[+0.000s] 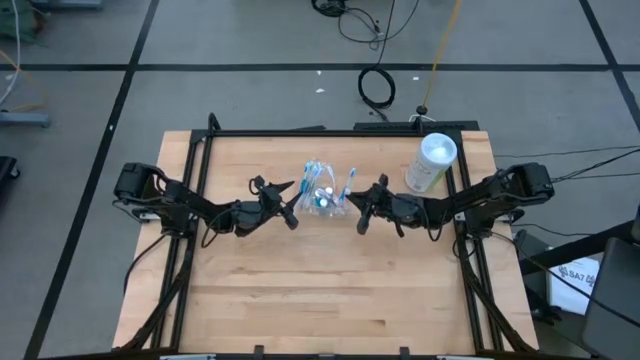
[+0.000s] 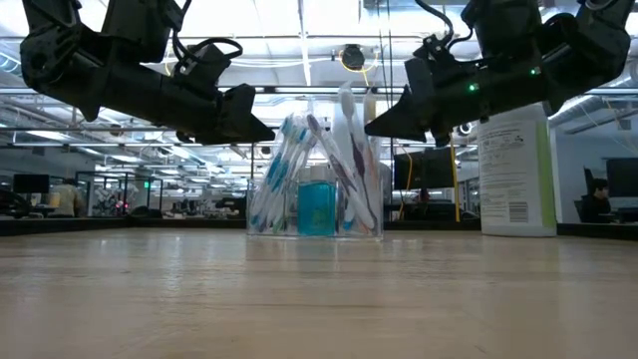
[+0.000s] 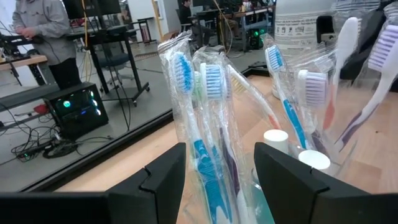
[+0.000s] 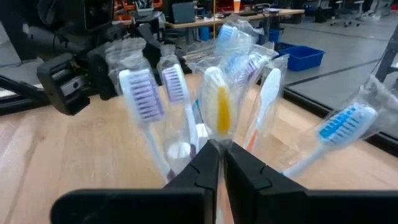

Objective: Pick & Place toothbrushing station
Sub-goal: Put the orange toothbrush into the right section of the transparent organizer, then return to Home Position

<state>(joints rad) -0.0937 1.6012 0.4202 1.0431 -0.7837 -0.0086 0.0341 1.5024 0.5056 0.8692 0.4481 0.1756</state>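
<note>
The toothbrushing station (image 1: 325,195) is a small clear container that stands upright on its base on the wooden table (image 2: 317,204). It holds several plastic-wrapped toothbrushes and a small blue bottle. My left gripper (image 1: 292,204) is at its left side, at the height of the brush heads, and is open. Its fingers (image 3: 163,180) stand on either side of two wrapped blue toothbrushes (image 3: 208,124). My right gripper (image 1: 355,205) is at the station's right side and is shut (image 4: 221,163), right in front of a yellow-bristled toothbrush (image 4: 217,109). My right gripper points level from the table's right at the wrapped yellow-bristled toothbrush's handle (image 4: 217,138). The shut fingertips hide the place where they meet it, so I cannot tell whether they touch it or its wrapper.
A taller white cylindrical canister (image 1: 432,160) with a round lid stands upright at the table's far right, behind my right arm (image 2: 516,170). Dark frame rails (image 1: 200,170) run along the table's left, right and far edges. A person (image 3: 40,31) stands in the room beyond the table.
</note>
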